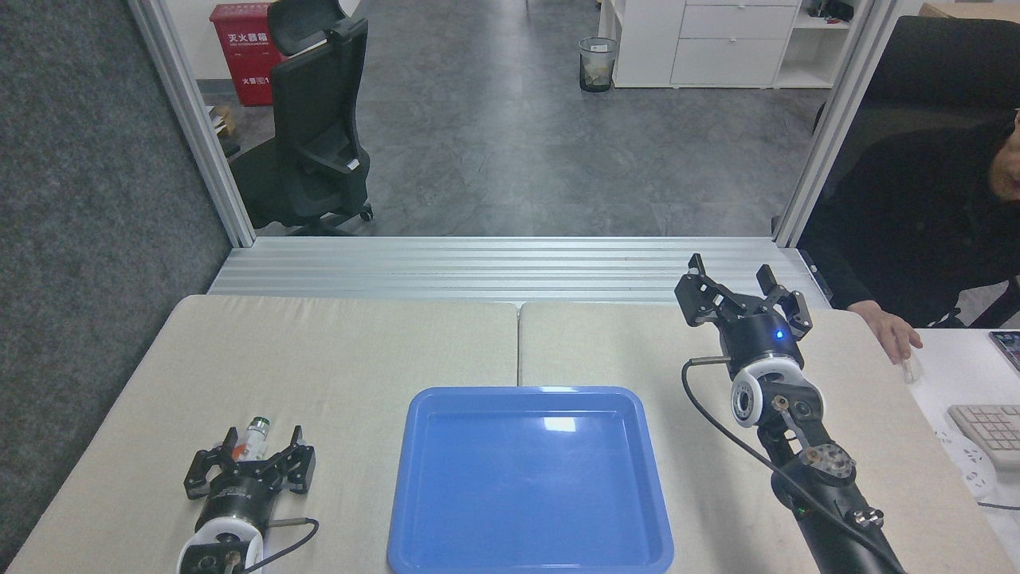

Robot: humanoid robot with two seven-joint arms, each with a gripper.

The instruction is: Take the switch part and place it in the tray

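Blue tray point(530, 478) sits centre-near on the table point(358, 343), nothing in it. Our left gripper point(249, 461), near-left, has its fingers apart around the switch part point(253, 438), which lies on the table between them, green tip pointing far. We should centre, settle low, then close on the orange middle. Right gripper point(741, 296) idles far-right, fingers spread.

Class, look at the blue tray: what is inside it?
Nothing lies inside the tray; only its glossy blue floor shows. The switch part is outside, between the left gripper jaws. The tray's underside is hidden.
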